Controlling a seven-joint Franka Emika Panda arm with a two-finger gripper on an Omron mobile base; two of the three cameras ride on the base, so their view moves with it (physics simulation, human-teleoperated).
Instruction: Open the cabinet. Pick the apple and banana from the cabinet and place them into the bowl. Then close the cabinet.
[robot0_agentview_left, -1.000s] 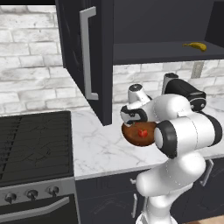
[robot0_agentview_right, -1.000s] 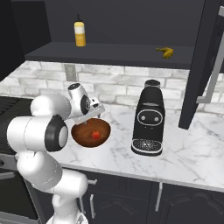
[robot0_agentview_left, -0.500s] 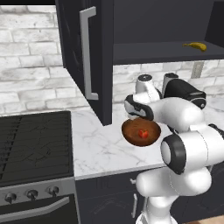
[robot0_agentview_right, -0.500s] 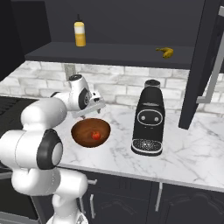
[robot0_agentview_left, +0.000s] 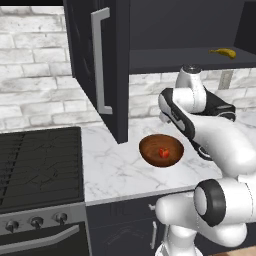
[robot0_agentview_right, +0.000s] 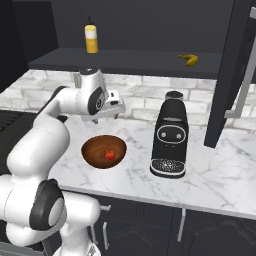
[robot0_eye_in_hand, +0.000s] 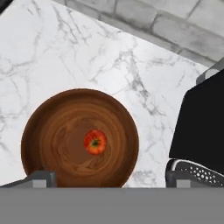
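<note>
Apple (robot0_eye_in_hand: 95, 141) in bowl (robot0_eye_in_hand: 52, 131); banana (robot0_agentview_right: 188, 59) on open cabinet (robot0_agentview_right: 150, 62) shelf.

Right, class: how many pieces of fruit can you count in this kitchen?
2. The apple lies in the bowl; the banana lies on the open cabinet's shelf. More might hide behind the doors.

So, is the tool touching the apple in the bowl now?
Apart. In the hand view the apple lies in the middle of the bowl, while the open tool hangs above it, fingertips well clear.
</note>
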